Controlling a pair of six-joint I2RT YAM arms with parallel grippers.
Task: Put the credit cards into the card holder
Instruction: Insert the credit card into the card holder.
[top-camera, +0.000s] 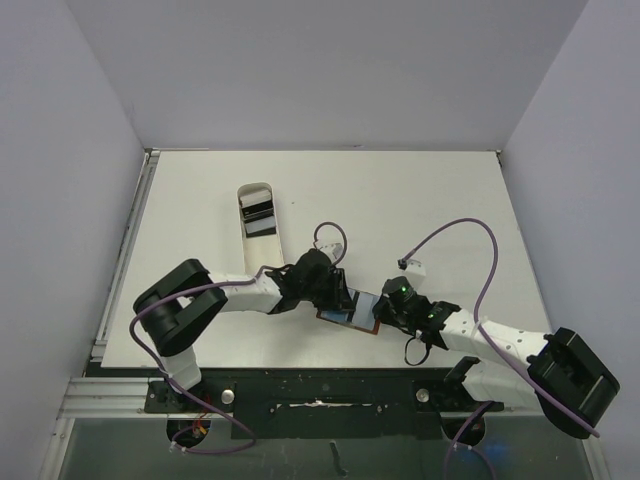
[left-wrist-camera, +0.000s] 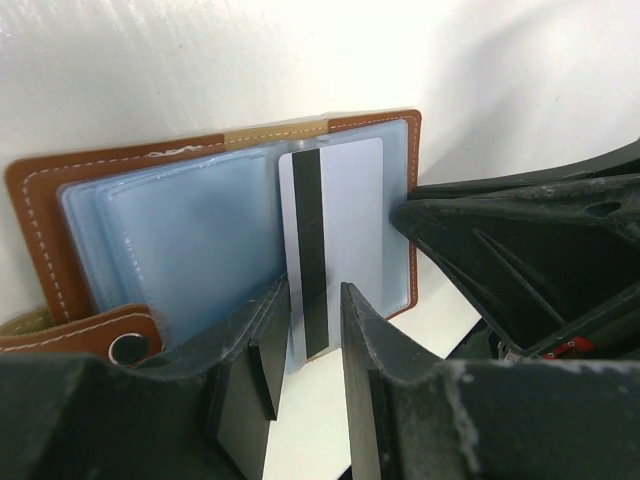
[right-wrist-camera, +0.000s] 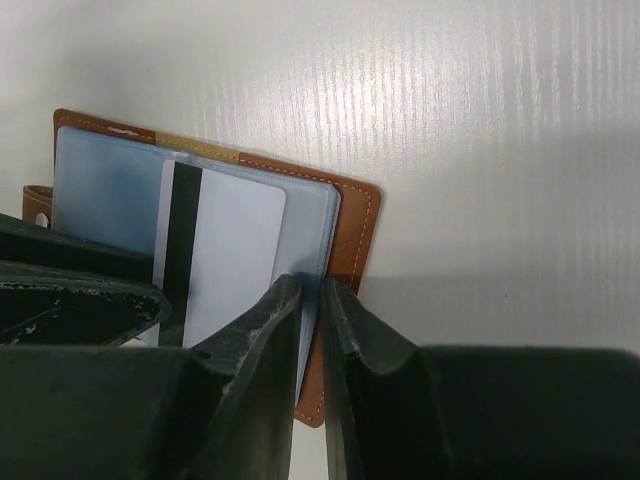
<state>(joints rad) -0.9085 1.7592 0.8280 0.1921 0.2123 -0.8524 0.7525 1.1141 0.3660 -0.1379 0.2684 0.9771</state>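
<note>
The card holder (top-camera: 347, 317), an open brown leather wallet with pale blue pockets, lies near the table's front edge between both grippers. A pale credit card (left-wrist-camera: 352, 215) with a black stripe sits partly in its right pocket, its left, striped side sticking out; it also shows in the right wrist view (right-wrist-camera: 235, 250). My left gripper (left-wrist-camera: 308, 292) hovers just over the card's lower end, fingers a little apart with nothing pinched. My right gripper (right-wrist-camera: 312, 285) is shut on the card holder's (right-wrist-camera: 352, 225) edge, pinching a blue pocket sleeve and the brown cover. More black-striped pale cards (top-camera: 257, 211) lie in the tray.
A long white oval tray (top-camera: 268, 255) stands behind and left of the wallet. The wallet's closure tab (left-wrist-camera: 118, 340) with a snap lies at its left end. Loose purple cables arc over the table behind both wrists. Grey walls enclose the table.
</note>
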